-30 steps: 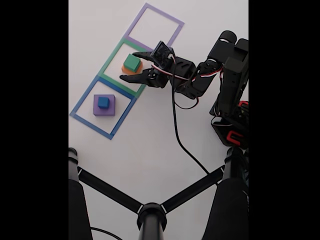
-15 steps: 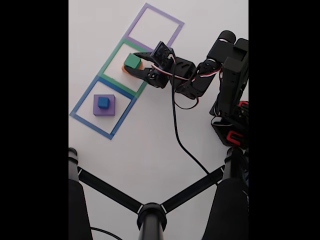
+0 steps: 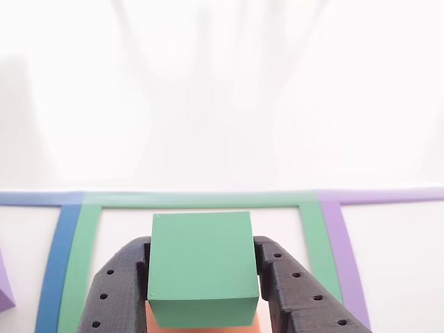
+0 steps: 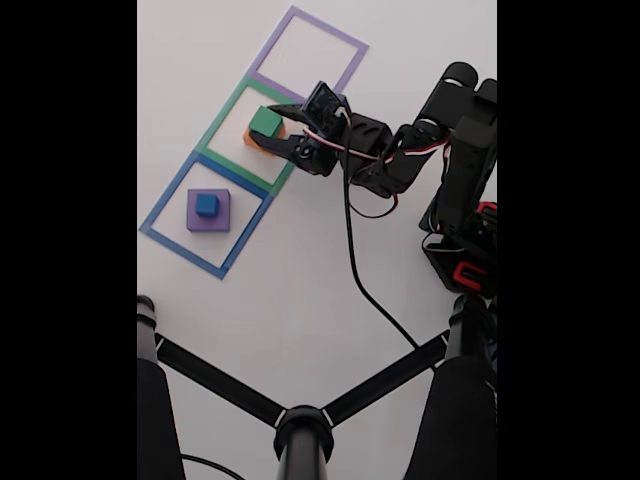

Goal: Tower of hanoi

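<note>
The other view looks out from right behind the gripper (image 3: 202,274). The green block (image 3: 201,267) sits between its two black fingers (image 3: 118,291). One finger presses on the left side of the block and the other finger presses on the right side. So the jaws are clamped on the green block. Under the green block, low between the jaws, a little bit of the orange block (image 3: 156,320) peeks out. The green block sits on top of it. I cannot tell if the green block is lifted off the orange one or not. Past the fingertips, the far edge of the green tape square (image 3: 201,200) runs across the white table (image 3: 222,104). Left of the jaws in this view there is a blue tape line (image 3: 59,267). Right of the jaws there is a purple tape line (image 3: 343,253).

In the fixed view, the black arm (image 4: 400,155) reaches in from the right. The gripper (image 4: 272,130) is around the green block (image 4: 265,121), with the orange block (image 4: 255,138) under it. Both blocks are inside the middle tape square (image 4: 225,115), the green one. Below and to the left of the jaws is the blue tape square (image 4: 165,205). In it lies the purple block (image 4: 192,222), flat on the table. The small blue block (image 4: 207,205) sits on top of it. These two are well apart from the jaws. Above the jaws and a little to the right is the purple tape square (image 4: 330,35).
</note>
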Robot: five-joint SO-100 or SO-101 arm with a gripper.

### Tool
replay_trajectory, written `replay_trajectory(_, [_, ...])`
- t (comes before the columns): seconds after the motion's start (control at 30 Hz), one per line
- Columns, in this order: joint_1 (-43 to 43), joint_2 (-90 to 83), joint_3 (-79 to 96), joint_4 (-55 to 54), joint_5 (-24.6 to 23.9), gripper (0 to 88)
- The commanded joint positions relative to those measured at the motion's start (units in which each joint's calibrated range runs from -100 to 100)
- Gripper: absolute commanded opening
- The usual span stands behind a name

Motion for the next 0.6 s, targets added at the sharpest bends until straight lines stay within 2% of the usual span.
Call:
replay_trajectory(0.0, [-1.37, -11.83, 0.39, 8.79, 0.00, 5.6])
replay_trajectory(0.23, [-1.06, -31.94, -1.97, 34.61, 0.00, 5.5])
replay_trajectory(0.37, [0.46, -43.00, -9.88, 59.78, 0.00, 5.0])
replay_trajectory(0.57, [2.14, -50.61, -34.86, 101.06, 0.00, 4.4])
